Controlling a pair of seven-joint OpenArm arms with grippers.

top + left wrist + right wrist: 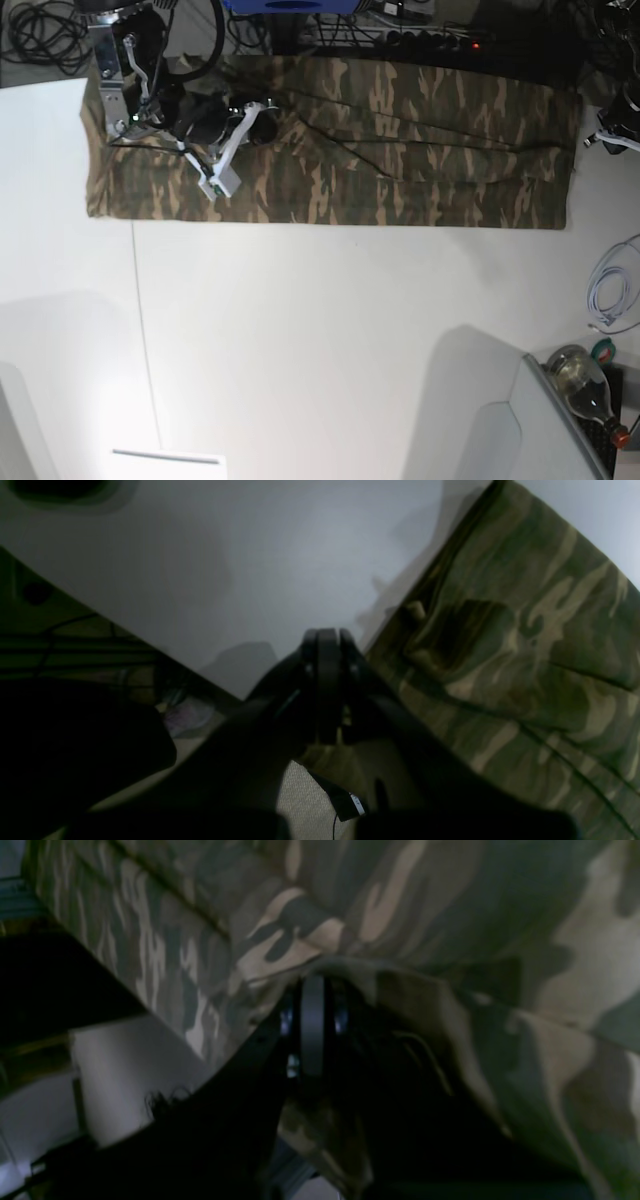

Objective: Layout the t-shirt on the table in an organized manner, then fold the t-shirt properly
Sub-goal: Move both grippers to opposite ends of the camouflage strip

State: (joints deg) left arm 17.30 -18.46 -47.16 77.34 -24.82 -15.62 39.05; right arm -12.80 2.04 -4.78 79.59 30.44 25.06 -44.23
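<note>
The camouflage t-shirt (400,150) lies spread in a long band along the far side of the white table (330,340). My right arm (228,150) reaches over its left part. In the right wrist view my right gripper (312,982) is shut, with a raised ridge of the t-shirt (400,905) bunched over its fingertips. In the left wrist view my left gripper (327,635) is shut with nothing between its fingers. It hovers over bare table (250,555), just beside the t-shirt's edge (525,645). That arm (612,135) barely shows at the right border of the base view.
A bottle (582,378) and a grey box corner (525,435) sit at the near right. A white cable (605,290) lies by the right edge. Cables and a power strip (430,38) run behind the table. A thin dark seam (145,330) crosses the tabletop.
</note>
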